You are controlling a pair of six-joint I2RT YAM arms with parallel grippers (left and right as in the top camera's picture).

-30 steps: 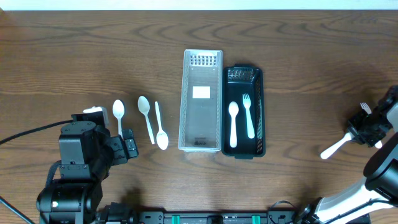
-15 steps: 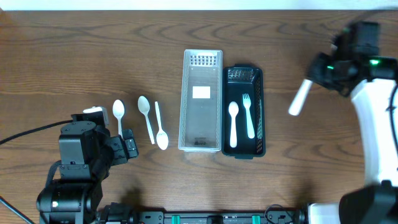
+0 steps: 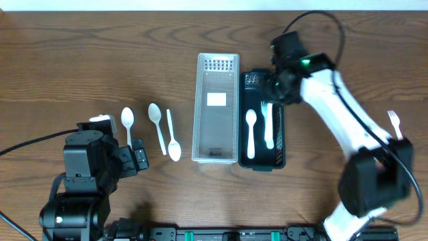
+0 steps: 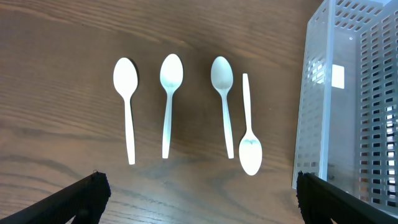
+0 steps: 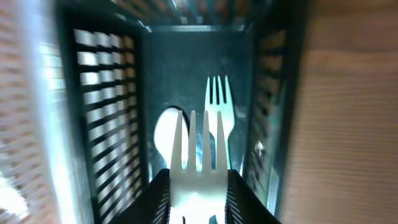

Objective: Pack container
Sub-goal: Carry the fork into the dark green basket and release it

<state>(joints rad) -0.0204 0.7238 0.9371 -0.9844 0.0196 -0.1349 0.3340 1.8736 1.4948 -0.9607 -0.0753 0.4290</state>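
R hand [image 5: 199, 200]: clamped on white fork [image 5: 198, 183], head end betw. fingers, tines pointing fwd.
Fork pos: hangs over black container [image 3: 262, 165], not yet set down; wrist view a bit blurred.
Key relation: container sits directly below R hand. Fork's long axis runs along container's long axis, parallel w/ packed fork [image 3: 268, 127] & packed spoon [image 3: 251, 130]. Prob. a straight lower + release, no turn.
L hand [image 4: 199, 193]: fingers wide apart, empty, nr four spoons [image 4: 171, 71] on counter [image 4: 62, 37]. Clear bin [image 3: 198, 107] lies betw. it & black container, so R arm is nearer.
Left over: spare fork [image 3: 396, 124] on counter, R side.
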